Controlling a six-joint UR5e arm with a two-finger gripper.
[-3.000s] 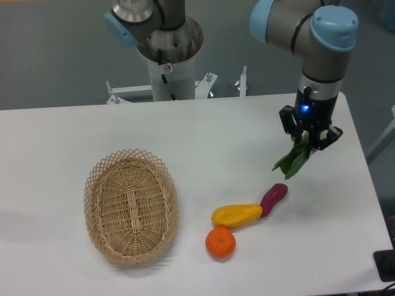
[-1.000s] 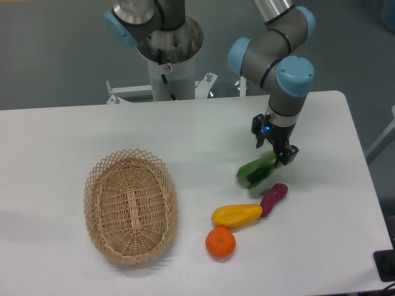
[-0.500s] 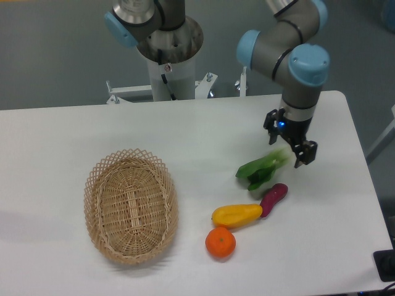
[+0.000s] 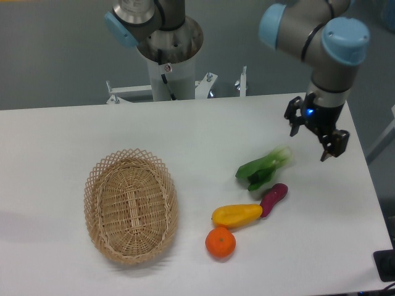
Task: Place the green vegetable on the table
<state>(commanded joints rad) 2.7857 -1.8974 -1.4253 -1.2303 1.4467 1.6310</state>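
Observation:
The green vegetable [image 4: 263,168] lies flat on the white table [image 4: 203,135], dark leaves toward the lower left and pale stem end toward the upper right. It rests just above the purple piece. My gripper [image 4: 313,139] hangs to the right of it, raised and apart from it, open with nothing between its fingers.
A purple eggplant-like piece [image 4: 273,198], a yellow vegetable [image 4: 237,214] and an orange [image 4: 220,242] lie in a cluster below the green vegetable. An oval wicker basket [image 4: 131,205] stands at the left. The robot base [image 4: 168,55] rises at the back.
The gripper let go of the green vegetable, which now lies on the table, and has moved away up and to the right.

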